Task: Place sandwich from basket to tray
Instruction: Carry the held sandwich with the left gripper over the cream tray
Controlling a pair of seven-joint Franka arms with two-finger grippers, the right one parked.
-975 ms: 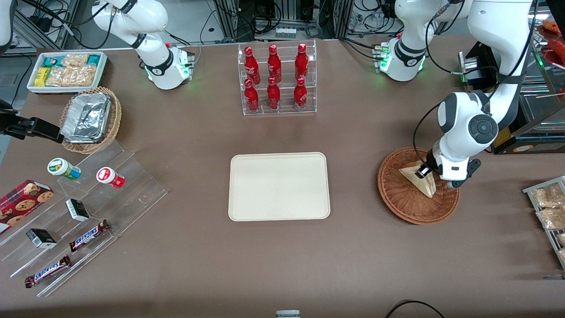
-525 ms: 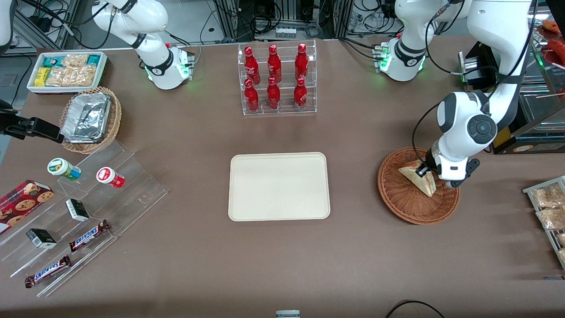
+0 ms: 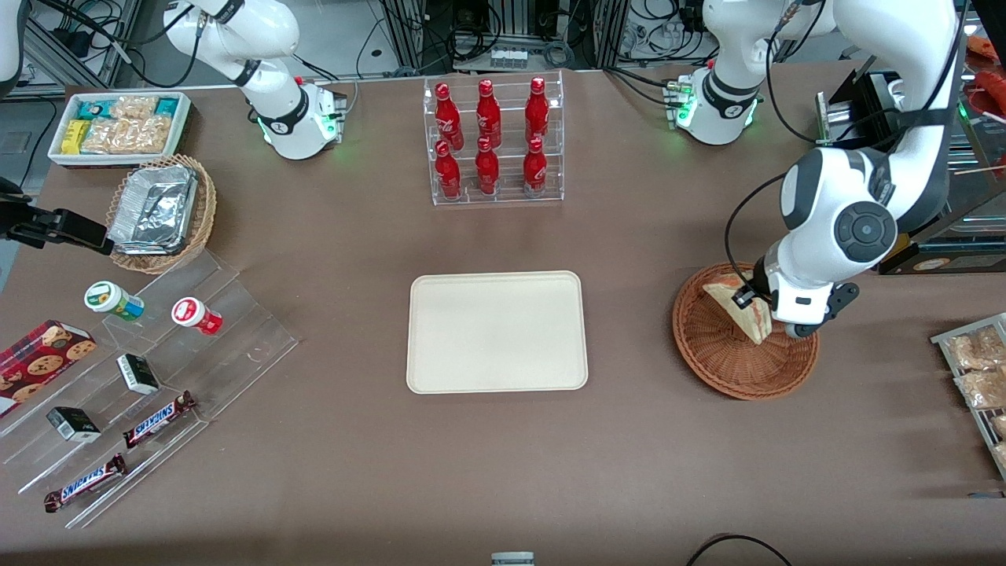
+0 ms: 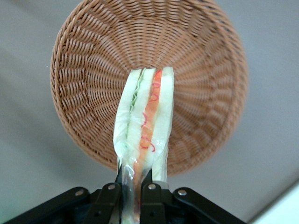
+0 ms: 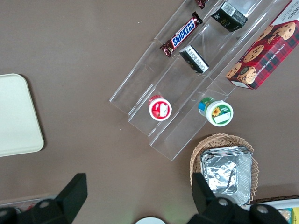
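Note:
The sandwich point(image 3: 737, 310), a clear-wrapped wedge of white bread with red, orange and green filling, hangs above the reddish-brown wicker basket point(image 3: 711, 358), clear of its floor. My gripper point(image 3: 750, 303) is shut on the sandwich's edge, above the basket at the working arm's end of the table. In the left wrist view the sandwich point(image 4: 145, 121) is pinched between the black fingers point(image 4: 108, 198), with the basket point(image 4: 93, 60) empty below it. The cream-beige tray point(image 3: 497, 331) lies flat at mid-table with nothing on it.
A clear rack of red bottles point(image 3: 493, 137) stands farther from the front camera than the tray. Toward the parked arm's end are a tan basket of foil containers point(image 3: 161, 212), a white snack bin point(image 3: 119, 126) and an acrylic step shelf point(image 3: 157, 369). Snack packets point(image 3: 974, 369) lie near the basket.
My gripper has risen with the sandwich, lifting it off the basket floor; the arm's wrist sits higher than one second ago.

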